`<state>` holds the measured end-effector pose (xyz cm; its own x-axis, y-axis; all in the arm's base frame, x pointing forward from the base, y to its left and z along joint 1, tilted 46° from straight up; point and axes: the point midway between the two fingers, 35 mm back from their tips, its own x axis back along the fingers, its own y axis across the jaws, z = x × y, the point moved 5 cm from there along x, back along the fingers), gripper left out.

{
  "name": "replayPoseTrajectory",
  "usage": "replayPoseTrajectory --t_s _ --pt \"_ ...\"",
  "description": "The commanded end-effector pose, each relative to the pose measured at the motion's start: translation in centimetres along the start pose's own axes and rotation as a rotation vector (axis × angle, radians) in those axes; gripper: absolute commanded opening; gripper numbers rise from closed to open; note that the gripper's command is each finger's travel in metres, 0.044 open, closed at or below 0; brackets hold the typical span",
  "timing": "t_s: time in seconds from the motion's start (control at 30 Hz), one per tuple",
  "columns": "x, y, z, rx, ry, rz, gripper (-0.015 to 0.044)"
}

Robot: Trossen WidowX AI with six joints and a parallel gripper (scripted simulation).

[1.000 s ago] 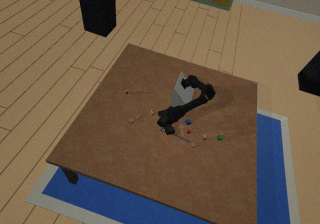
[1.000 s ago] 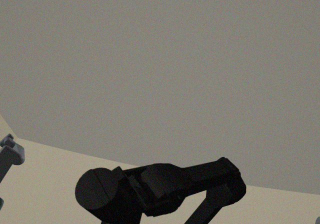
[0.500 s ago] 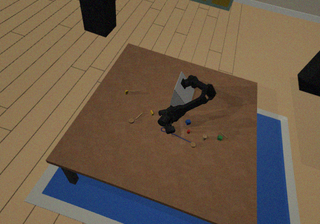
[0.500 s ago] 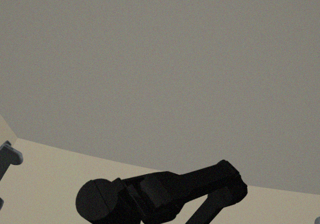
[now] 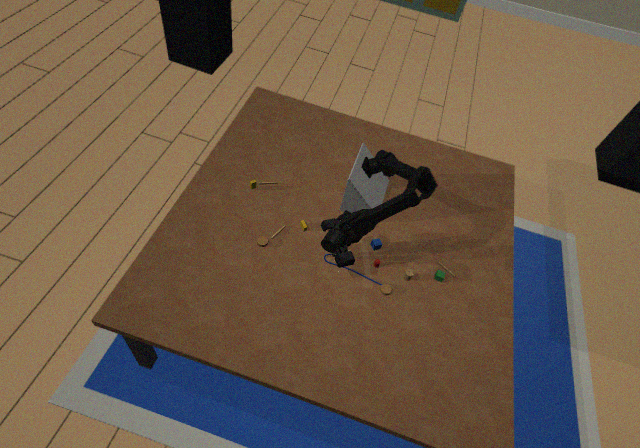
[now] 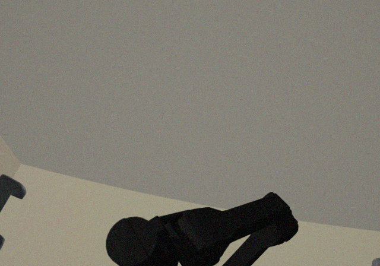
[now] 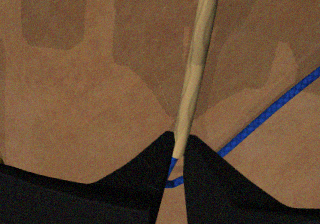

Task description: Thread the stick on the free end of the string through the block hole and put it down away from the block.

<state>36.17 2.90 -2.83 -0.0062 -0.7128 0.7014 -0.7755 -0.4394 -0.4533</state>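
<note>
My gripper is shut on the thin wooden stick near its string end. In the wrist view the stick points away from the fingers, tilted slightly right, with its far end free. The blue string leaves the stick's near end between the fingers. It makes a small loop beside the gripper in the top view and runs to the round wooden button. The arm hides the fingertips there. I cannot make out the block with the hole for certain. The exterior view shows only the arm against the wall.
On the table lie a blue cube, a red piece, a small tan piece, a green cube, yellow pieces, another round disc and loose sticks. A grey panel stands behind the arm.
</note>
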Motion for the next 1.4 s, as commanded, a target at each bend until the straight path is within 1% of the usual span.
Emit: replayPoseTrajectory --t_s 0.0,1.37 --pt "0.0 -0.2 -0.7 0.001 -0.002 0.000 0.0000" --pt "0.0 -0.2 -6.2 -0.001 -0.003 -0.001 0.0000"
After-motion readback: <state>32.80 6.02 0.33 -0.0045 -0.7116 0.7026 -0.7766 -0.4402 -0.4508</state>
